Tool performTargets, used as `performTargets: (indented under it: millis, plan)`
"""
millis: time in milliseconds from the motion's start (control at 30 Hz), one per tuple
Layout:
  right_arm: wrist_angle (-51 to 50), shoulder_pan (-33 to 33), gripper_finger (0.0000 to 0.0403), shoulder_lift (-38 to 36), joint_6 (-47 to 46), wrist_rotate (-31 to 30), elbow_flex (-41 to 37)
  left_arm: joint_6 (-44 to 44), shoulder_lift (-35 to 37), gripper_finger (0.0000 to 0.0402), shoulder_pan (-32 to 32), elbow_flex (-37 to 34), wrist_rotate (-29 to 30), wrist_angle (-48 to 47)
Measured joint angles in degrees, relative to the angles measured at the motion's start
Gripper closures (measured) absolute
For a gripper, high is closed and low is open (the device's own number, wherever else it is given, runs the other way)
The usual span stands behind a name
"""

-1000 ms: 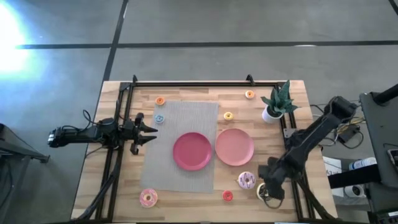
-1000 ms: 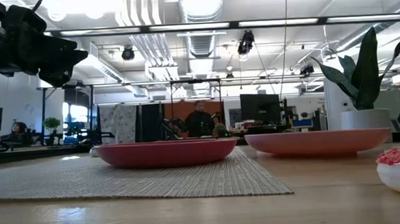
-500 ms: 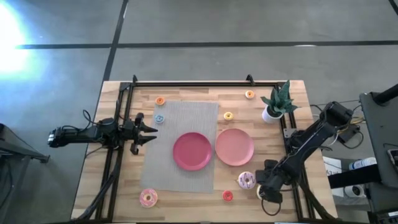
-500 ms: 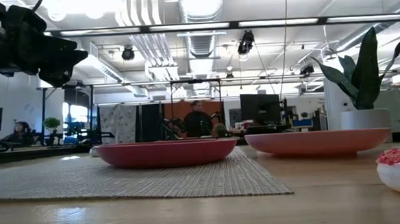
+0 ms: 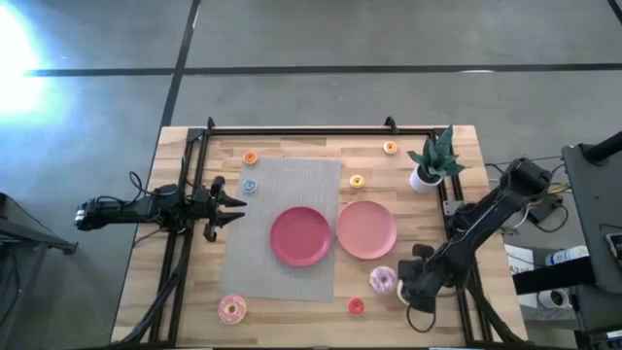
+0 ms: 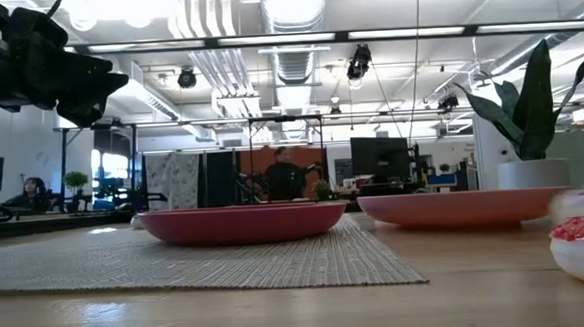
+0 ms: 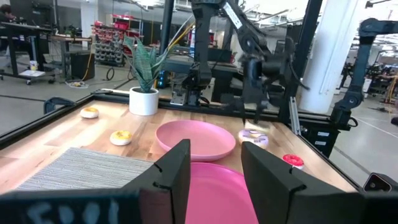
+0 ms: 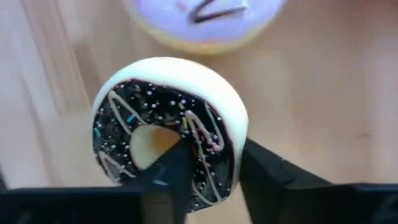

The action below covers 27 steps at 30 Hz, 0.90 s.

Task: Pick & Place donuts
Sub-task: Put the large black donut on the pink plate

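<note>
A chocolate donut (image 8: 168, 118), dark-frosted with sprinkles on a cream ring, sits at the table's near right. My right gripper (image 8: 208, 158) is shut on it and covers it in the high view (image 5: 410, 288). A lavender-frosted donut (image 5: 382, 280) lies just left of it on the wood. A pink donut (image 5: 231, 309) lies near left. Tiny donuts lie about: red (image 5: 356, 306), yellow (image 5: 356, 181), blue (image 5: 250, 185). My left gripper (image 5: 233, 204) waits open at the table's left, holding nothing. My right gripper pinches the ring's wall (image 8: 211, 146) on the side nearest it. One finger (image 8: 166, 177) stands in the hole and the other (image 8: 267, 177) outside the rim. The fingers come from above, pointing down. The donut lies flat, frosting up; whether it is off the table, I cannot tell.
Two round pink plates (image 5: 299, 235) (image 5: 366, 228) stand side by side mid-table, the darker one on a grey woven mat (image 5: 282, 190). A potted plant (image 5: 432, 160) stands far right. A black frame (image 5: 292, 129) runs along the table's edges.
My right gripper has moved a little toward the table's left and far edge, over the chocolate donut, which now lies hidden under it in the high view. The lavender donut beside it has shifted slightly left.
</note>
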<state>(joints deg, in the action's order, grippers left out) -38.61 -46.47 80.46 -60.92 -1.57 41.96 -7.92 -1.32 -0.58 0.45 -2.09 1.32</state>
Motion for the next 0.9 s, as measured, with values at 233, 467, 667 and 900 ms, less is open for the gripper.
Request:
performTargets:
  millis: [233,467,667,900]
  plan:
    - [-10.0,8.7,0.0381,-12.8,-3.6,-7.5,2.1,0.0,0.0,0.0284,0.0,0.0,0.0,0.0]
    - [-4.9,29.7,0.0368,-12.3,0.6,-11.6,0.7,0.0,0.0,0.0284,0.0,0.0,0.0,0.0]
    - [-1.7,36.7,0.0357,-4.8,10.4,-3.4,0.6,0.0,0.0,0.0284,0.0,0.0,0.0,0.0]
    - [1.1,36.9,0.0346,0.8,10.2,-1.3,0.6,0.0,-0.1,0.0284,0.0,0.0,0.0,0.0]
